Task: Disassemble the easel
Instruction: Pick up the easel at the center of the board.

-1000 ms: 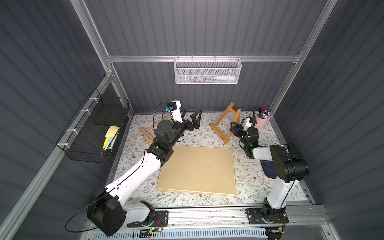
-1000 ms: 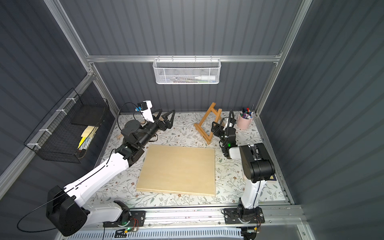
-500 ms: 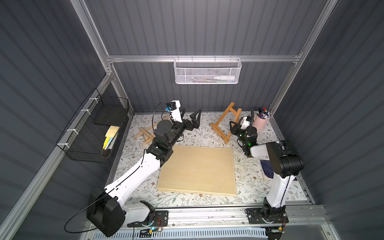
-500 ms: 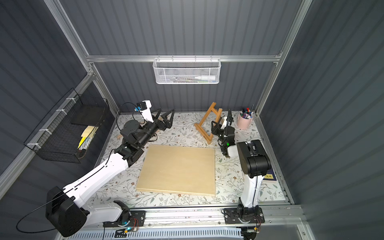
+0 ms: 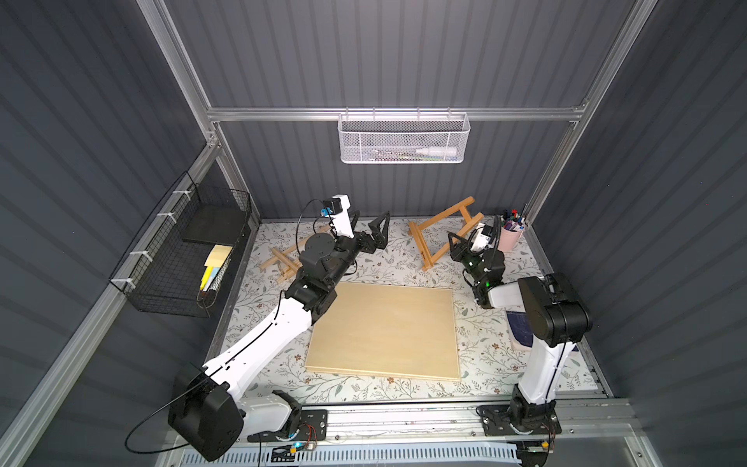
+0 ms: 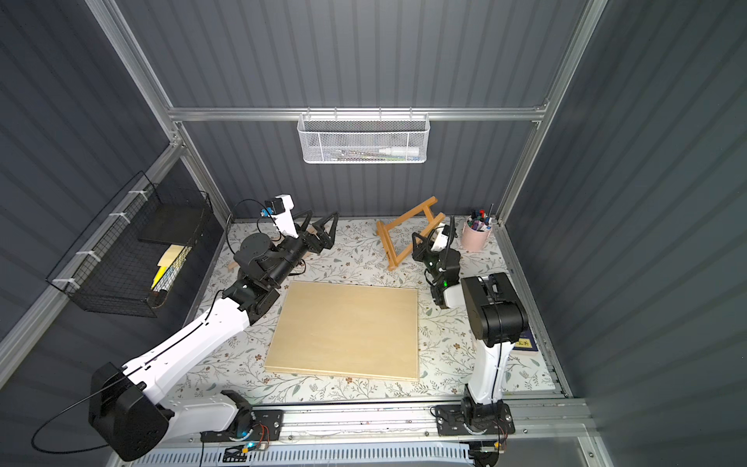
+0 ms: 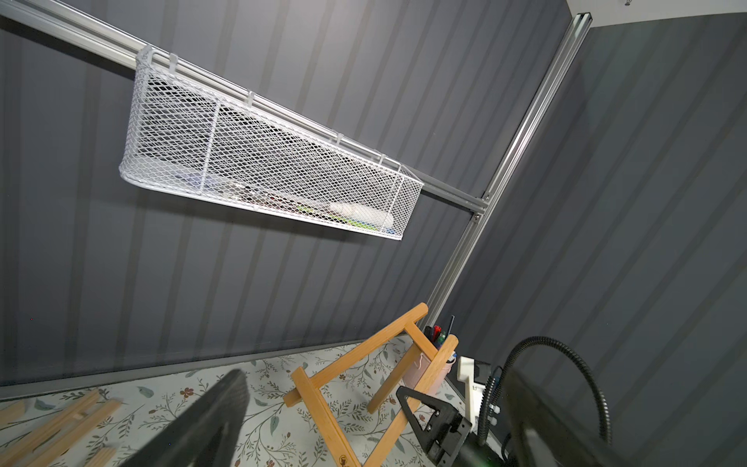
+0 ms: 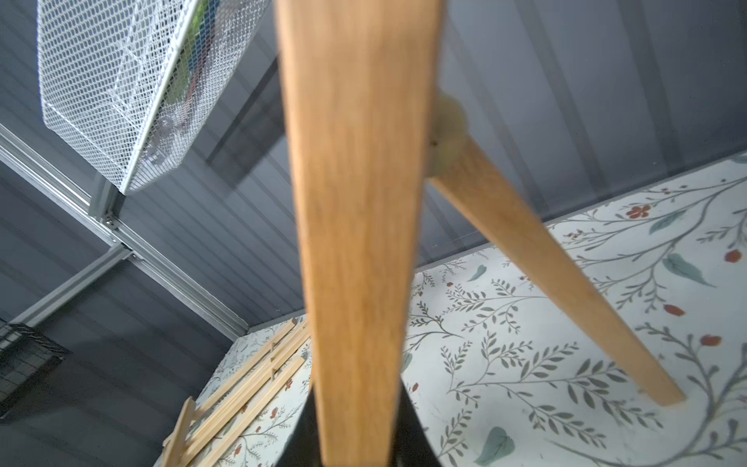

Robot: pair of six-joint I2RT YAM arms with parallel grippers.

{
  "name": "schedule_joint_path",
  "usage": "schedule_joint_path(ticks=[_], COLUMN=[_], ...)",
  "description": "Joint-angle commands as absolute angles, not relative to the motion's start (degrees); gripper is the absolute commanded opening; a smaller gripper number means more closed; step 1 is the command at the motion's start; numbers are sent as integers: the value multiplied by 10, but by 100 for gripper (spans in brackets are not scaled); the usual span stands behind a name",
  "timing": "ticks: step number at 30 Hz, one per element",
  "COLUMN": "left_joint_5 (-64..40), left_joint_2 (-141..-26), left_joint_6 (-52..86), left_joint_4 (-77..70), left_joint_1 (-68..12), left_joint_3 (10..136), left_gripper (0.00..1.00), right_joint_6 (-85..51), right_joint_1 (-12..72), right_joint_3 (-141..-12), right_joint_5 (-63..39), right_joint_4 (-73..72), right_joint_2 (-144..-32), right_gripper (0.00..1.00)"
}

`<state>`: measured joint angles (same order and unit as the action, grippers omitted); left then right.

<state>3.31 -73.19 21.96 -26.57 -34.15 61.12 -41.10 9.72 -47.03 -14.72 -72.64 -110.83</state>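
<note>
R hand [image 5: 458,244] clenched on easel [image 5: 440,217] leg, arm folded low over worktop [image 5: 404,258]. L hand [image 5: 368,225] hovered released, arm outstretched.

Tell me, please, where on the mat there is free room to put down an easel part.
Free: the mat between wooden board and front rail, and between board and right arm. Crowded: the back, with loose sticks, open left gripper, the easel gripped by the right gripper, pink cup.
</note>
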Motion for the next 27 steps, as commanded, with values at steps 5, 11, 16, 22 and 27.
schedule_joint_path(ticks=[5, 11, 16, 22, 27], left_joint_5=[41, 42, 41, 38, 35], left_joint_2=[-733, -733, -736, -737, -735], left_joint_6=[205, 205, 205, 205, 205], left_joint_4=[-267, -267, -267, -266, -266], left_joint_1=[-343, -343, -343, -343, -343], left_joint_3=[626, 625, 626, 628, 628], left_gripper=[100, 100, 99, 99, 99], right_joint_6=[-676, -777, -840, -869, -876], right_joint_1=[100, 110, 113, 106, 84], right_joint_3=[-475, -500, -524, -531, -523], right_joint_5=[-244, -262, -276, -255, -243], right_joint_4=[-811, -811, -811, -811, -811], right_joint_2=[-1095, -1116, -1147, -1197, -1242], right_gripper=[0, 0, 0, 0, 0])
